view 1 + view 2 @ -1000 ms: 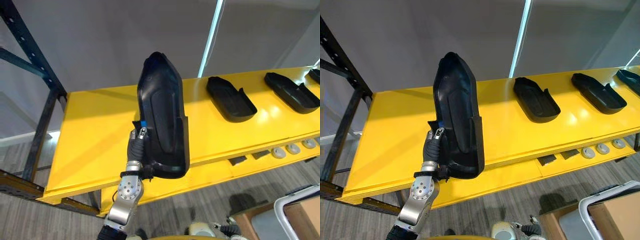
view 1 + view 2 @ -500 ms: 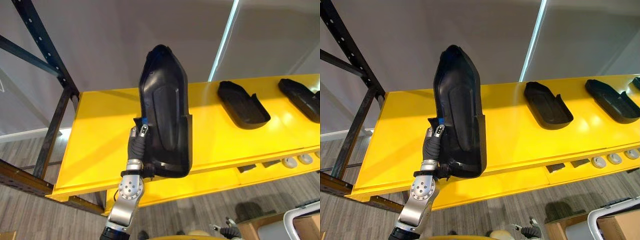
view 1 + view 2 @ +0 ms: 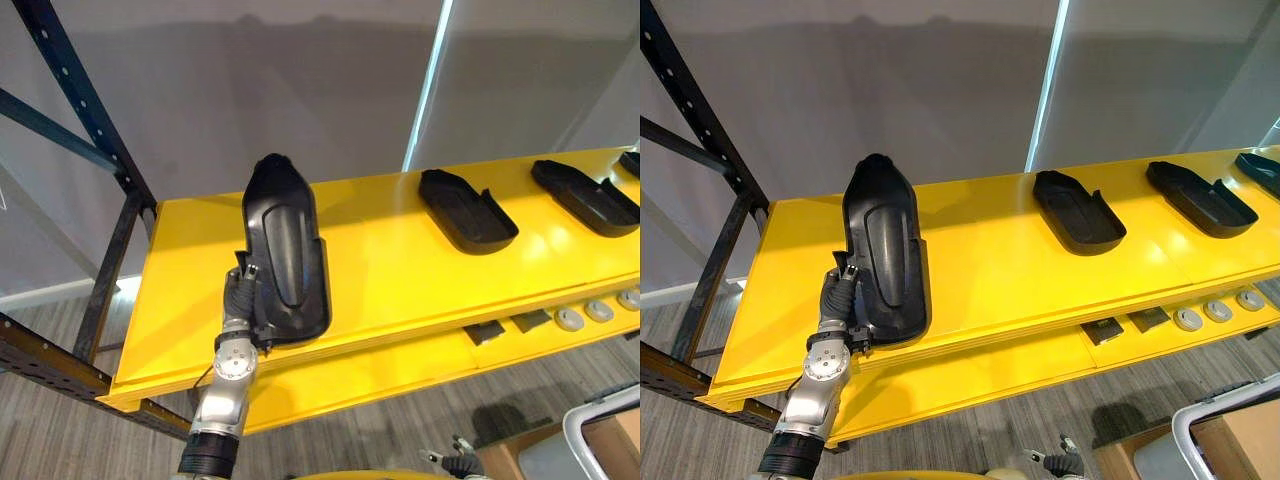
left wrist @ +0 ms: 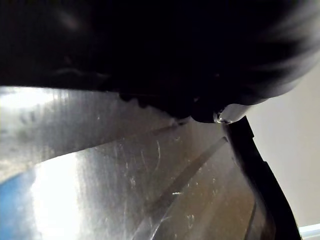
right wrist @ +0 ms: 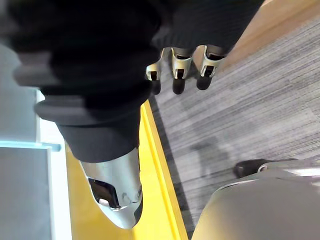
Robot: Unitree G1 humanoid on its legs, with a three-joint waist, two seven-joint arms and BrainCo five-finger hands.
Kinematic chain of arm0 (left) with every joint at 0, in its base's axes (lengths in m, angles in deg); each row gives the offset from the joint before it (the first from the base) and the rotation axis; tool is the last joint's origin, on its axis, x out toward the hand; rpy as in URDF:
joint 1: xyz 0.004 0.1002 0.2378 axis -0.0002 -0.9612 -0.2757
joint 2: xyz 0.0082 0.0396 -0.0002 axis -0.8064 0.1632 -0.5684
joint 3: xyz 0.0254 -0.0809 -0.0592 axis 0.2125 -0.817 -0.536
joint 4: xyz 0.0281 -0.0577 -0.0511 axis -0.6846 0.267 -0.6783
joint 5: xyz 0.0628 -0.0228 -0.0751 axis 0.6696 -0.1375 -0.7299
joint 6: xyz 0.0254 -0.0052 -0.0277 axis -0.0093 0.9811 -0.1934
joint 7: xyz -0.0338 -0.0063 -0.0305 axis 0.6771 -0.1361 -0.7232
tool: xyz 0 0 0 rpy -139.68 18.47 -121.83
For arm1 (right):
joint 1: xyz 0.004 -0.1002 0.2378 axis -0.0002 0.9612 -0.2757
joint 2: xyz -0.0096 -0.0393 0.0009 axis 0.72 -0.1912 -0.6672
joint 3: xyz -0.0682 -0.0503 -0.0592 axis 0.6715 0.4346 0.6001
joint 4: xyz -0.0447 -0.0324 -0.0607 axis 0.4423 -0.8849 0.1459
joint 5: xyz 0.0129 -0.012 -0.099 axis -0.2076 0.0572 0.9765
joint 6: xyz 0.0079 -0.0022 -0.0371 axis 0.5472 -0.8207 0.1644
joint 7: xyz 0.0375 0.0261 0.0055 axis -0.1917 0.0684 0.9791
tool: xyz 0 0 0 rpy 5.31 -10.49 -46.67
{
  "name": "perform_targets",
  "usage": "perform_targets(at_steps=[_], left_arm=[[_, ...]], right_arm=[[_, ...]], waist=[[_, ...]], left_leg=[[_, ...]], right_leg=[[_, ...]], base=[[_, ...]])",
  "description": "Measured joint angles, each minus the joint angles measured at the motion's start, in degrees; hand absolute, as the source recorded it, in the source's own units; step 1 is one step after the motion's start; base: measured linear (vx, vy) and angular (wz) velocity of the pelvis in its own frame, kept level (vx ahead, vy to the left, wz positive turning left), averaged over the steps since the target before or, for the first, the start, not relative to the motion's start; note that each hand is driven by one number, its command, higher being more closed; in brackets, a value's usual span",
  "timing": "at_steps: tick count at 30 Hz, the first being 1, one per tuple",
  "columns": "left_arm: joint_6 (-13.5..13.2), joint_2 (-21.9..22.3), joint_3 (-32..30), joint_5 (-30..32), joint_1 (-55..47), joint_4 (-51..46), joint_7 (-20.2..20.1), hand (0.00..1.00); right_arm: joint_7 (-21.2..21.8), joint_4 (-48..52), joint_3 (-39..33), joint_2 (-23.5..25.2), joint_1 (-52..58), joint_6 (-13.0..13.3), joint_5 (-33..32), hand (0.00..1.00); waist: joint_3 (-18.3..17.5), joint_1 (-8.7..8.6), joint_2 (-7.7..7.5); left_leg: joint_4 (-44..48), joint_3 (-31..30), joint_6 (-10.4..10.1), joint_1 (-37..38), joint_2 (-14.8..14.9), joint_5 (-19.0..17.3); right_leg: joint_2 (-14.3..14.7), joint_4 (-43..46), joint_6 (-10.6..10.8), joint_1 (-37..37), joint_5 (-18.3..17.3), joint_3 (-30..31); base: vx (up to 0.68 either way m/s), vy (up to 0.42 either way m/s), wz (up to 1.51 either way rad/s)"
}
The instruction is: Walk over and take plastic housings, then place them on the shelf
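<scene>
Bright, even light fills the head views. The yellow shelf is glossy. Well to the right of the left robot hand, a pale glare spreads over its top, and its front face below the lip lies in darker shade. A thin bright strip runs down the grey wall beyond the hand, and a soft shadow band crosses the wall's upper part. The plastic housing at the hand carries dull highlights. From the left wrist it gleams beneath deep darkness. Past the right robot hand the floor is brightly lit.
</scene>
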Motion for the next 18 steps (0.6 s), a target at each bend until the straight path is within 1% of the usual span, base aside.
perform_targets(at_steps=[5,7,10,11,13,18], left_arm=[[2.03,-0.56,-2.67,0.02,3.68,4.36,1.65,1.00],[2.90,-0.74,-3.79,-0.08,4.09,5.30,2.79,1.00],[3.35,-1.41,-3.90,-0.22,6.73,7.85,3.49,1.00],[3.38,-1.59,-3.92,-0.25,7.22,8.33,3.50,0.00],[3.50,-2.31,-3.87,-0.54,8.79,10.10,3.46,0.00],[3.72,-2.23,-3.86,-2.36,12.66,13.29,3.44,0.00]], right_arm=[[0.52,-1.04,-0.04,0.23,0.14,-0.46,0.06,0.00],[0.96,-1.34,-0.03,0.52,-0.28,-0.51,0.09,0.00],[1.10,-1.38,-0.03,0.61,-0.36,-0.52,0.08,0.00],[1.09,-1.38,-0.04,0.67,-0.39,-0.52,0.08,0.00],[1.09,-1.39,-0.04,0.77,-0.48,-0.55,0.08,0.00],[1.12,-2.05,-0.07,0.75,-1.11,-0.63,0.09,0.00]], waist=[[-0.41,-0.39,-0.85],[-0.50,-1.28,-1.29],[-0.45,-1.22,-1.55],[-0.37,-1.23,-1.65],[-0.31,-1.32,-1.78],[-0.25,-1.44,-1.77]], left_leg=[[0.00,0.03,0.17,-1.31,-0.57,-0.14],[0.01,0.10,0.55,-1.35,-1.09,-0.43],[0.03,0.60,0.93,-2.18,-1.45,-0.64],[0.03,0.70,0.97,-2.22,-1.51,-0.62],[0.03,1.16,1.25,-2.23,-1.62,-0.44],[0.04,1.21,1.28,-2.24,-1.89,-0.42]], right_leg=[[-0.16,-0.88,0.36,-0.89,0.25,1.06],[-0.19,-0.89,0.27,-1.01,1.10,2.05],[-0.32,-1.08,0.64,-2.02,1.95,2.85],[-0.35,-1.31,0.73,-2.00,2.09,2.97],[-0.37,-1.91,0.53,-1.89,2.42,3.48],[-0.18,-2.65,0.28,-1.67,2.70,3.51]], base=[[-0.01,0.030,-0.01],[0.03,0.036,-0.02],[0.05,0.023,-0.09],[0.05,0.007,-0.10],[0.05,-0.008,-0.12],[0.04,-0.025,-0.04]])
